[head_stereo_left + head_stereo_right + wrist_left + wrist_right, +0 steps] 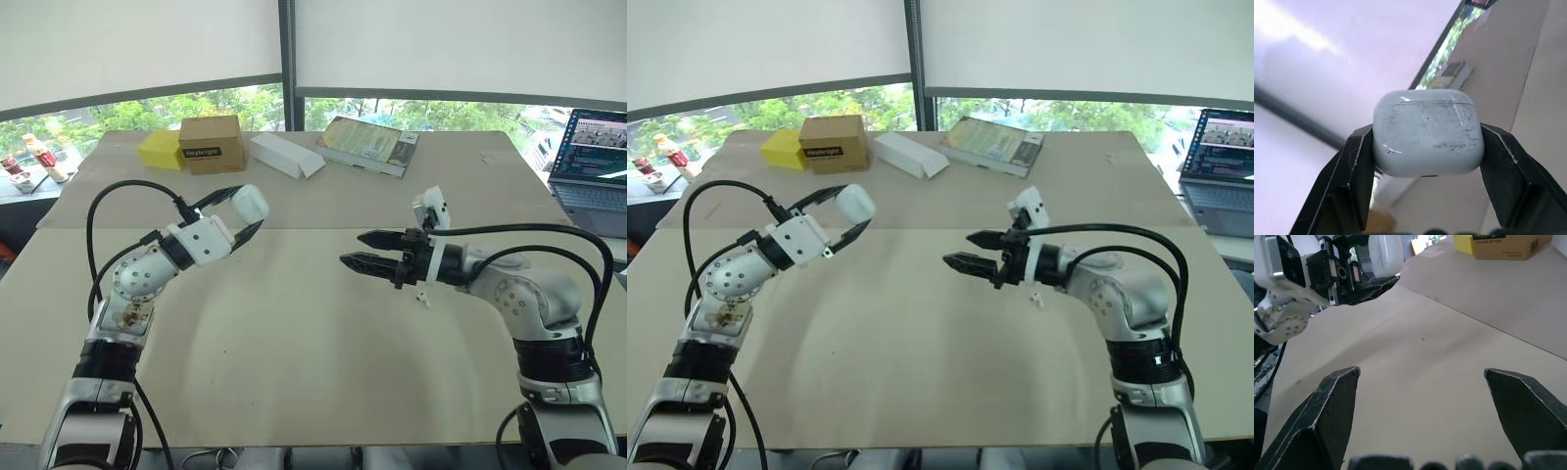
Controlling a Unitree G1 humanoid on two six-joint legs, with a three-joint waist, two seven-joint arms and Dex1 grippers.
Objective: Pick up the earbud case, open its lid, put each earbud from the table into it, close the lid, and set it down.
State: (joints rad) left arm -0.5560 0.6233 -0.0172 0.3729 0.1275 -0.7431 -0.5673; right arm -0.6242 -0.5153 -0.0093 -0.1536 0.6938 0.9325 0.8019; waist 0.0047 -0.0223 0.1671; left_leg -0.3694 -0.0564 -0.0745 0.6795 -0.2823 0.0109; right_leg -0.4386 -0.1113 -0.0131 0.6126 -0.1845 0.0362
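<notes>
The white earbud case is held above the table at the left, my left gripper shut on it. In the left wrist view the case sits lid closed between both black fingers. My right gripper hovers open over the middle of the table, its fingertips pointing toward the case with a gap of table between them. The right wrist view shows its wide-apart fingers and, beyond them, the case. One small white earbud lies on the table under my right forearm.
Along the table's far side stand a yellow box, a brown cardboard box, a long white box and a book. A laptop sits off the right edge. Bottles stand at the far left.
</notes>
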